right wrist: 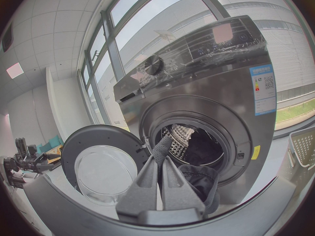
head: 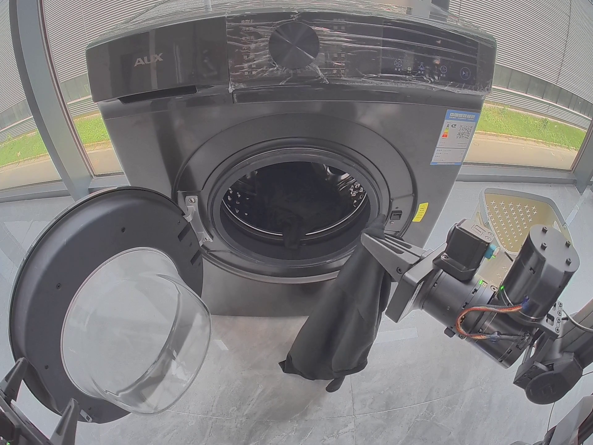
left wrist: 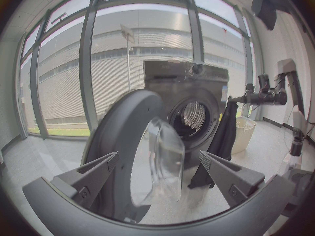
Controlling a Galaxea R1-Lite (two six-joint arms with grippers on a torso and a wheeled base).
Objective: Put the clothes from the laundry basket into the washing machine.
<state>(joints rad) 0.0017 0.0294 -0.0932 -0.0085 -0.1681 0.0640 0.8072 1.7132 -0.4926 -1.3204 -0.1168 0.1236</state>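
While right end effector (head: 374, 237) is pinching the dark garment (head: 344, 322), head view: garment is hanging just outside drum opening (head: 293, 208) | left wrist view: left end effector (left wrist: 158, 155) is gaping, empty | right wrist view: garment is drooping below opening; lifting before feeding in seems wise

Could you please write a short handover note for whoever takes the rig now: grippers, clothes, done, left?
Left gripper: open, holding nothing, near the open door.
Right gripper: shut on a dark garment, hanging before the washing machine, right of the drum opening.
Done: door open; something dark lies in the drum.
To do: put this garment in; check the laundry basket.
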